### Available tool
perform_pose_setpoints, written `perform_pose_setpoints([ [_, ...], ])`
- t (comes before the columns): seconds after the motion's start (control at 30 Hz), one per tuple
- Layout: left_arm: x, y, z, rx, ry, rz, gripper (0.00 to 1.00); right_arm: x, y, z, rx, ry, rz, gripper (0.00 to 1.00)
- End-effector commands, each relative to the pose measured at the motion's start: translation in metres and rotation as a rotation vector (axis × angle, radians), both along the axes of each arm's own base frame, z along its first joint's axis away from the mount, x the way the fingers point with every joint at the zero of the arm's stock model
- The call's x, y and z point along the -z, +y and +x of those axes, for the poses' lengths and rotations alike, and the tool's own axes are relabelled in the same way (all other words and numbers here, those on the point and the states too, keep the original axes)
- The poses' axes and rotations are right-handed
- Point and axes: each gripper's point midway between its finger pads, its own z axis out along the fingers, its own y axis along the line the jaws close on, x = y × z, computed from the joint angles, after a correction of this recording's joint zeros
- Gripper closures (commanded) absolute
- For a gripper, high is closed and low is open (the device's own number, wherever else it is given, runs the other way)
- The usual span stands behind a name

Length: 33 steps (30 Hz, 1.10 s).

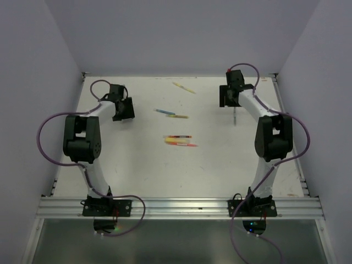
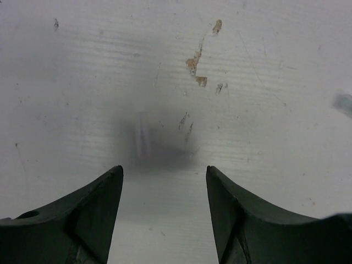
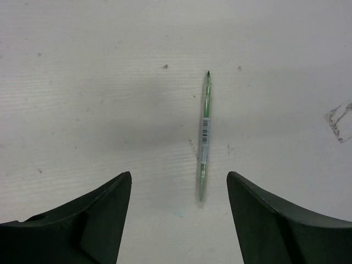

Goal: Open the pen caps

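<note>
On the white counter (image 1: 143,165), a slim green pen (image 3: 204,137) lies flat. Its bare pointed tip aims away from the right claw (image 3: 179,175), and it sits just ahead of the gap between that claw's two dark fingers, which stand spread apart and grasp nothing. Below the left claw (image 2: 164,169), likewise released with both fingers wide and empty, a short pale tube (image 2: 144,135) rests on the surface, too blurred to say whether it is a pen cap; brown scuff marks (image 2: 195,63) lie beyond it. Seen from above, six more pens lie between the two arms, well apart from either claw. A blue pen (image 1: 164,111) lies nearly end to end with a yellow pen (image 1: 179,116), a red pen (image 1: 178,137), a yellow pen (image 1: 182,143) and another red pen lie side by side nearer the bases, and a pale yellow pen (image 1: 183,87) lies alone toward the far edge. The left arm reaches to the far left of the counter, the right arm to the far right.
</note>
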Motion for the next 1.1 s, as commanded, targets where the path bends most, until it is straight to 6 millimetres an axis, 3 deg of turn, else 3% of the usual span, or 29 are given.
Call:
perform_pose_setpoints([
  [0.0,-0.045,-0.006,0.009,-0.012,-0.133,-0.043,0.35,-0.046,0.026,-0.003,-0.066,-0.110,-0.026,0.25],
  [0.03,-0.057,-0.006,0.011,-0.017,-0.165,-0.050,0.34,-0.051,0.033,-0.005,-0.092,-0.117,-0.034,0.25],
  [0.2,-0.076,0.009,-0.002,-0.092,-0.199,-0.001,0.30,-0.044,0.099,-0.026,-0.261,-0.068,0.015,0.25],
  [0.27,-0.092,0.015,-0.011,-0.145,-0.230,0.003,0.30,-0.036,0.123,-0.040,-0.329,-0.048,0.042,0.26],
  [0.3,-0.087,0.017,-0.021,-0.162,-0.219,0.007,0.30,-0.033,0.133,-0.045,-0.361,-0.042,0.060,0.27],
  [0.33,-0.101,0.017,-0.026,-0.174,-0.259,-0.004,0.30,-0.032,0.143,-0.048,-0.406,-0.045,0.075,0.28],
  [0.4,-0.107,0.009,-0.041,-0.176,-0.295,-0.072,0.29,-0.024,0.166,-0.057,-0.505,-0.025,0.147,0.29],
  [0.47,-0.108,-0.003,-0.052,-0.154,-0.316,-0.149,0.29,-0.021,0.174,-0.055,-0.540,-0.021,0.169,0.28],
  [0.5,-0.118,-0.014,-0.057,-0.119,-0.347,-0.208,0.29,-0.021,0.176,-0.049,-0.551,-0.039,0.163,0.28],
  [0.57,-0.113,-0.035,-0.069,-0.058,-0.361,-0.320,0.30,-0.027,0.189,-0.041,-0.621,-0.050,0.181,0.27],
  [0.6,-0.114,-0.039,-0.075,-0.043,-0.378,-0.345,0.30,-0.012,0.191,-0.038,-0.652,-0.015,0.162,0.27],
  [0.67,-0.115,-0.046,-0.080,-0.028,-0.379,-0.386,0.30,-0.019,0.201,-0.026,-0.709,-0.029,0.156,0.28],
  [0.7,-0.119,-0.053,-0.083,0.003,-0.388,-0.420,0.30,-0.003,0.203,-0.025,-0.752,0.011,0.143,0.29],
  [0.83,-0.122,-0.061,-0.091,0.029,-0.401,-0.469,0.30,0.001,0.213,-0.014,-0.804,0.010,0.139,0.30],
  [0.97,-0.118,-0.064,-0.099,0.026,-0.408,-0.498,0.31,0.006,0.218,-0.037,-0.815,0.037,0.172,0.35],
  [1.07,-0.116,-0.068,-0.101,0.035,-0.397,-0.521,0.32,-0.005,0.225,-0.064,-0.789,-0.014,0.170,0.35],
])
